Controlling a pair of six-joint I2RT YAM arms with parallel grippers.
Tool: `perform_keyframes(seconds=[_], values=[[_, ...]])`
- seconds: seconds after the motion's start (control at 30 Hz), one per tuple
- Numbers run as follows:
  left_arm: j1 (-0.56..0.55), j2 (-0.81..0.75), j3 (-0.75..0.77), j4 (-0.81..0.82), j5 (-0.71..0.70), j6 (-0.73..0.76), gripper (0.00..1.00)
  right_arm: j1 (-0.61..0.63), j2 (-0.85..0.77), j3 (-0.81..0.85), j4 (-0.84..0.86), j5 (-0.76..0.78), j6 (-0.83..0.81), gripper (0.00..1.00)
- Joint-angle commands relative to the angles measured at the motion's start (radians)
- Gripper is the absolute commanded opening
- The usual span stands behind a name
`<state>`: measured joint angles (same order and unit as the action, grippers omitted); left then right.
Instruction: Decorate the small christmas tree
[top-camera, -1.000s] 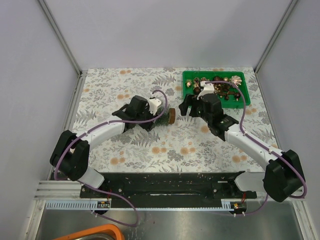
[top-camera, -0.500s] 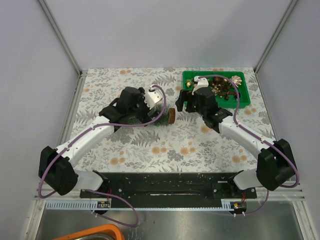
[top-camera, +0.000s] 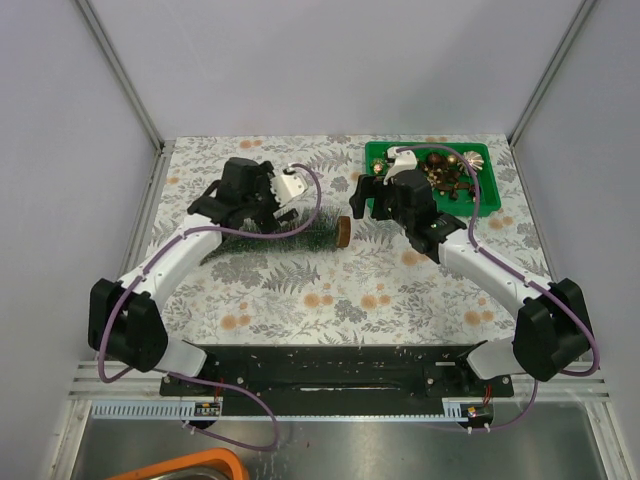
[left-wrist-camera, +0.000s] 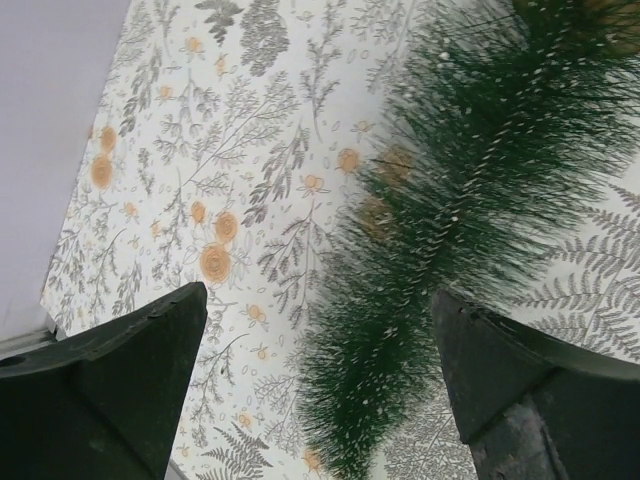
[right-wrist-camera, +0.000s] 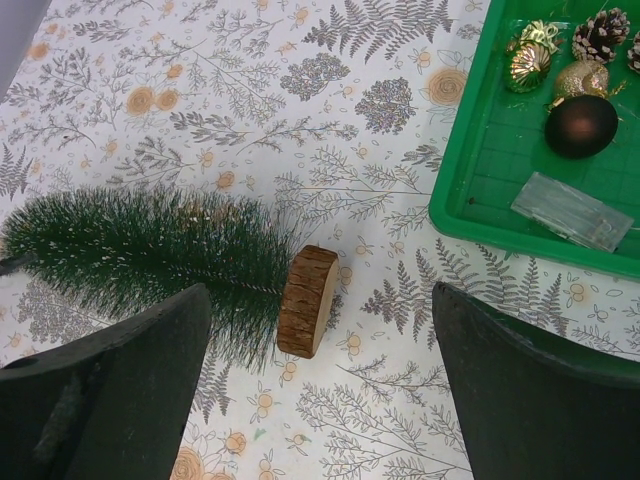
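The small christmas tree (top-camera: 305, 236) lies on its side on the floral table, its wood disc base (top-camera: 343, 232) toward the right and its tip toward the left. My left gripper (top-camera: 236, 214) hovers open over the tip half; in the left wrist view the bristles (left-wrist-camera: 450, 230) run between the wide-apart fingers (left-wrist-camera: 130, 380) without touching them. My right gripper (top-camera: 368, 205) is open and empty above the base end. In the right wrist view the tree (right-wrist-camera: 150, 245) and its disc (right-wrist-camera: 308, 300) lie between and ahead of the fingers (right-wrist-camera: 120, 390).
A green tray (top-camera: 378, 153) of ornaments stands at the back right, just behind my right gripper. The right wrist view shows its corner (right-wrist-camera: 480, 200) with a dark ball (right-wrist-camera: 581, 125), a gold ornament (right-wrist-camera: 528, 65), a pine cone (right-wrist-camera: 600, 35) and a clear packet (right-wrist-camera: 570, 210).
My left gripper has moved left and back, away from the base end toward the tip, uncovering more of the tree. My right gripper shifted slightly back. The tree still lies flat.
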<state>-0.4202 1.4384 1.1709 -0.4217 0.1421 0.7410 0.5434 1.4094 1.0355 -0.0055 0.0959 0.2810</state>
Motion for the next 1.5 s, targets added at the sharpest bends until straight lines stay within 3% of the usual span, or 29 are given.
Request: perform_keyframes(seconds=[0.0, 0.3, 0.47, 0.77, 1.23, 1.4, 1.47], values=[[0.044, -0.075, 0.010, 0.073, 0.120, 0.027, 0.98, 0.009, 0.003, 0.037, 0.012, 0.022, -0.020, 0.99], [0.213, -0.056, -0.011, 0.069, 0.227, 0.043, 0.98, 0.009, 0.031, 0.032, 0.030, 0.011, -0.025, 0.99], [0.236, -0.061, 0.000, 0.020, 0.254, 0.051, 0.98, 0.009, 0.042, 0.031, 0.041, 0.007, -0.025, 0.99], [0.262, -0.191, -0.112, -0.009, 0.261, 0.106, 0.98, 0.010, 0.095, 0.070, 0.044, -0.021, -0.026, 0.99], [0.311, -0.289, -0.109, -0.202, 0.293, 0.112, 0.93, 0.104, 0.474, 0.491, -0.109, -0.080, -0.092, 0.99], [0.311, -0.361, -0.053, -0.340, 0.369, 0.028, 0.94, 0.150, 0.592, 0.630, -0.169, -0.070, -0.131, 1.00], [0.311, -0.384, -0.043, -0.356, 0.389, -0.009, 0.99, 0.162, 0.637, 0.681, -0.206, -0.059, -0.143, 0.99]])
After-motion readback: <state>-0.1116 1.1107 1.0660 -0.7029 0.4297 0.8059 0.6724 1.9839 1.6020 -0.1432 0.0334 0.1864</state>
